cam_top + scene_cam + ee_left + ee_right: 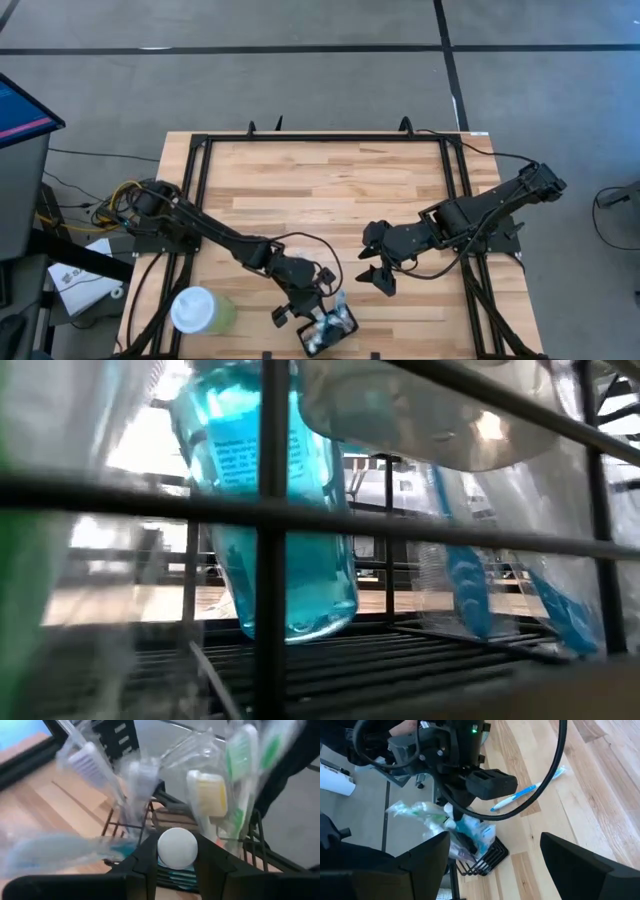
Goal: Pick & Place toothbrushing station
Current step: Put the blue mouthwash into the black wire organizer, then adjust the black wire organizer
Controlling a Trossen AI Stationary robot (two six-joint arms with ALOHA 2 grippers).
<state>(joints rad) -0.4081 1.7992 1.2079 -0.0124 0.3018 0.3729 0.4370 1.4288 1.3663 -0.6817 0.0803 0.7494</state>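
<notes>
Left hand (305, 305) — low at the desk's near edge, right over the holder (330, 332). In its wrist view the two dark fingers (215, 865) pinch a small white round cap (177, 847), one finger on each side and both touching it; we judge the cap to belong to something stowed in the holder, though which item we cannot tell.

Holder — a black wire rack standing on the desk (320, 180) at the near edge, just right of the green cup (200, 310). Wrapped brushes (210, 795) stand up out of it, handles down and heads up, fanned apart; a clear bottle of teal liquid (470, 832) sits among them. The long axis of the contents runs roughly upright, toward the left hand.

Loose brush (527, 792) — blue and white, lying flat on the desk beside the left arm, well apart from the holder and outside it.

Right hand (378, 268) — fingers spread wide, holding nothing, hovering above mid-desk. The holder lies from it toward the near edge and to the left, with the left hand over it.

Entry on reach: the left hand is plainly the nearer — it is already on the set. We judge the next move hinges on a straight vertical path along the brushes' axis.
</notes>
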